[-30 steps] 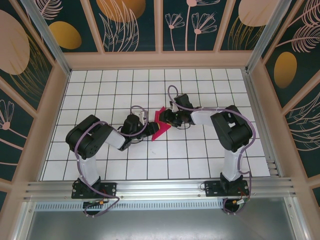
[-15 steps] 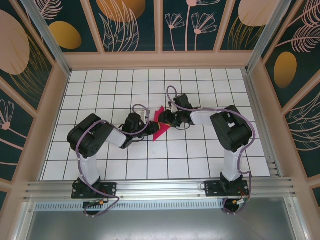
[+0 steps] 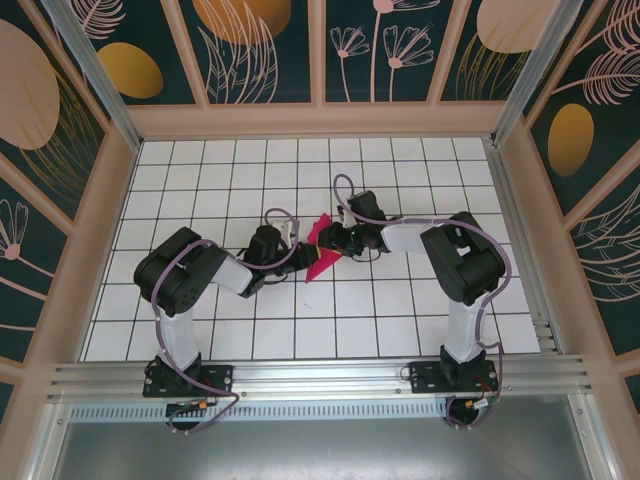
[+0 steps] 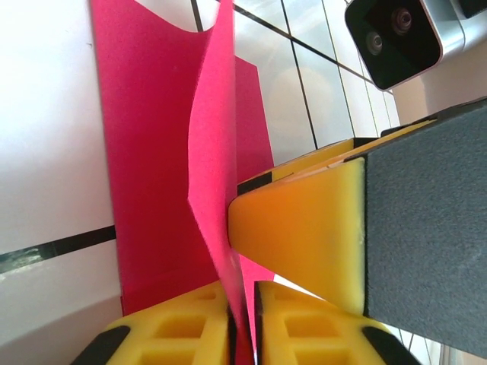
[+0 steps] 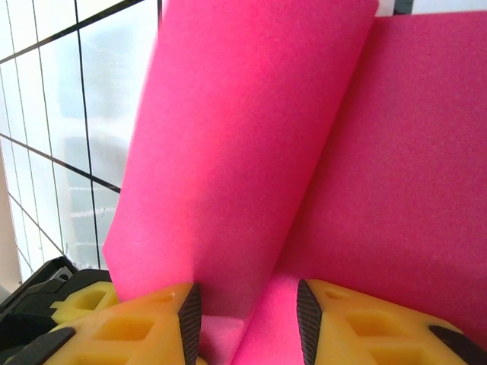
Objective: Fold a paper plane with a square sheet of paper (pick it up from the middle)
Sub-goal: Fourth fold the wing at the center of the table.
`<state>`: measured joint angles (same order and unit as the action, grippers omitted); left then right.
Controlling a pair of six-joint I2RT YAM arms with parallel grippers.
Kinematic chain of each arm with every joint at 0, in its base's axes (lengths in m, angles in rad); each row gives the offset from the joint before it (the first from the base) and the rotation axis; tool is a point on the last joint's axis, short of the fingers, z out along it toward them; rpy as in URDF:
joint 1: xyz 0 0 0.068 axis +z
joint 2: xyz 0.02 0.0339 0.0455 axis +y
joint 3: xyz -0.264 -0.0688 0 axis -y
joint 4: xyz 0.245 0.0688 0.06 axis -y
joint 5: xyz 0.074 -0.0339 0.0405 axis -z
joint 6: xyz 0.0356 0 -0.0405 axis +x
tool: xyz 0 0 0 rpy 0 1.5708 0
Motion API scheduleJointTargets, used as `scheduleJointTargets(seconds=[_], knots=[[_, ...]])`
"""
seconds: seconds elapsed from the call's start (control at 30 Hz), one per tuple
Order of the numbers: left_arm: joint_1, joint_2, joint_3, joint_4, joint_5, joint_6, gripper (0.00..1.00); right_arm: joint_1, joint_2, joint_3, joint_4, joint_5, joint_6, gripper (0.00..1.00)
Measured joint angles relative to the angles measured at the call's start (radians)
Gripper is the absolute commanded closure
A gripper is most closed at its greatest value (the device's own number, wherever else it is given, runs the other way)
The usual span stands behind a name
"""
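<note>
The pink sheet of paper point(image 3: 318, 255) is near the middle of the white tiled table point(image 3: 200, 170), away from every edge. It is plain, bright pink and folded. One part lies flat on the tiles and one flap stands up, a bit wavy. The left gripper point(image 4: 242, 293) has its jaws slightly open with the flap between them. The right gripper point(image 5: 247, 304) has its jaws a little apart with paper between them. I cannot tell if they squeeze it.

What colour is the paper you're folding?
The paper is plain magenta-pink, best seen in the right wrist view.
</note>
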<state>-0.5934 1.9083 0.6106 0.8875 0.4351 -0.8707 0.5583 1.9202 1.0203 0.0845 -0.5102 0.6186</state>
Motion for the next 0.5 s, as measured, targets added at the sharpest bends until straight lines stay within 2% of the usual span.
scheduleJointTargets(seconds=[0.3,0.5], knots=[[0.000,-0.042,-0.053,0.025,0.006,-0.026,0.71,0.010,0.000,0.028,-0.059,0.073,0.021,0.59],[0.001,-0.134,-0.095,0.024,-0.002,-0.029,0.70,0.019,0.004,0.049,-0.095,0.111,0.036,0.59]])
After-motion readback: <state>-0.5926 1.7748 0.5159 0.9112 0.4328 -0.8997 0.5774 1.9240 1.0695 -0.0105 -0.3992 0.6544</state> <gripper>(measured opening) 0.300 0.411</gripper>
